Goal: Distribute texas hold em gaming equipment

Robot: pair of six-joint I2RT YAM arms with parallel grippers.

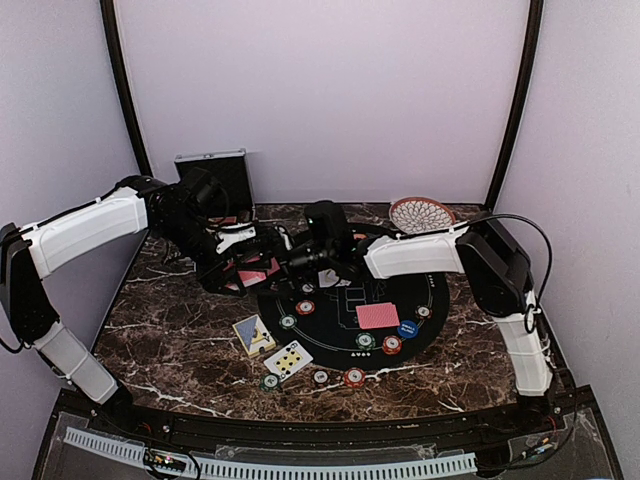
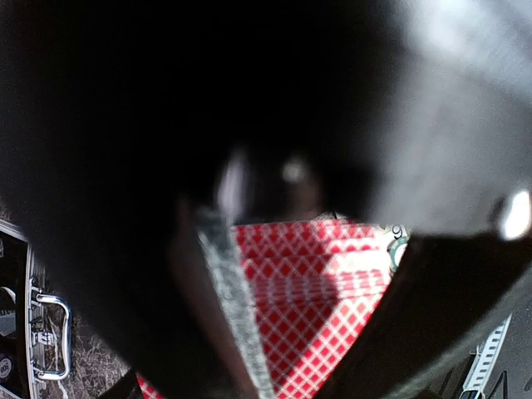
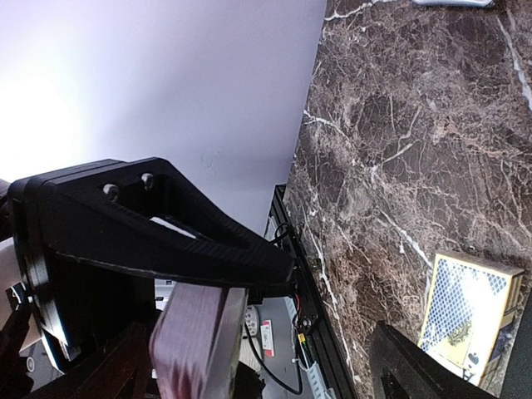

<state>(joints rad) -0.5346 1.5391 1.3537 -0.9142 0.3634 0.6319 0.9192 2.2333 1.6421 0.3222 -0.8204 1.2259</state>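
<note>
My left gripper (image 1: 250, 272) is shut on a stack of red-backed playing cards (image 2: 320, 299), held well above the left edge of the black round mat (image 1: 440, 290). The right gripper (image 1: 300, 262) hovers right next to that stack with its jaws wide open. In the right wrist view the stack's edge (image 3: 195, 341) shows between the open fingers, under the left gripper's black body. On the mat lie a single red-backed card (image 1: 377, 316), a blue chip (image 1: 407, 328), green chips (image 1: 365, 341) and red chips (image 1: 391, 344). A face-up card (image 1: 288, 359) lies off the mat.
A silver case (image 1: 212, 175) stands open at the back left, and a woven dish (image 1: 421, 213) sits at the back right. A blue-patterned, yellow-edged card (image 1: 254, 335) (image 3: 470, 312) box lies on the marble left of the mat. More chips (image 1: 354, 377) lie near the front edge.
</note>
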